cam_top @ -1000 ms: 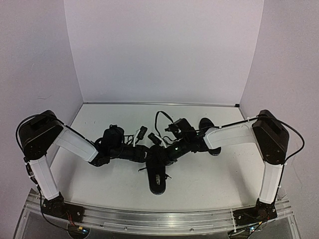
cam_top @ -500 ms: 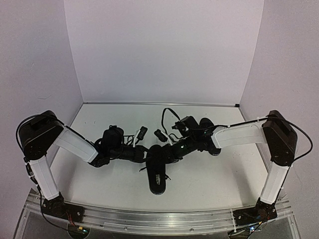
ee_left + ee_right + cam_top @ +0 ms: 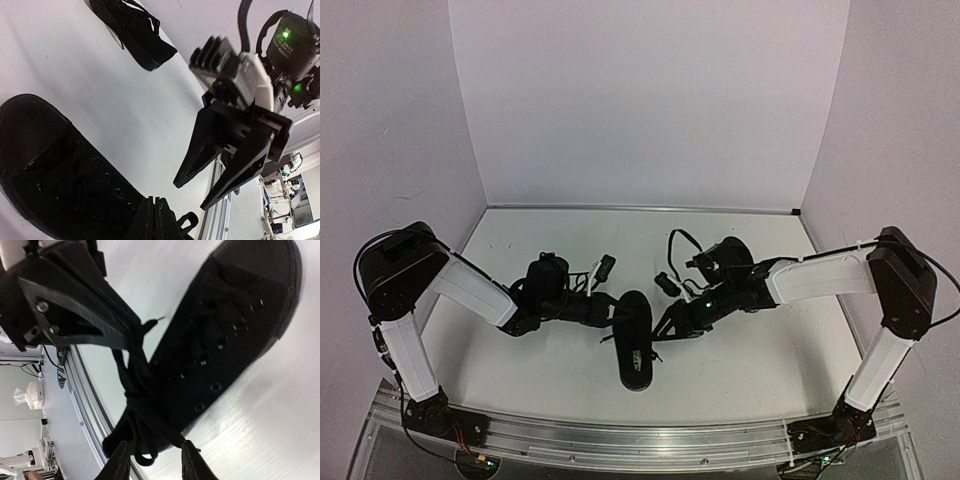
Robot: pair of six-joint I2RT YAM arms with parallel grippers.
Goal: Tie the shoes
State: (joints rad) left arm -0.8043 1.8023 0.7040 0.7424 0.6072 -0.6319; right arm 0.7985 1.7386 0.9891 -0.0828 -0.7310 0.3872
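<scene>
Left gripper [image 3: 135, 336] pinching shut on a lace [image 3: 148, 325] of the shoe [image 3: 235, 315], right gripper [image 3: 193, 194] jaws standing narrowly apart, straddling loose laces [image 3: 150, 420].

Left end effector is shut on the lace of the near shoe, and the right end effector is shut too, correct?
No. The left end effector is shut on the lace of the near shoe, but the right end effector is open; the left wrist view shows it.
</scene>
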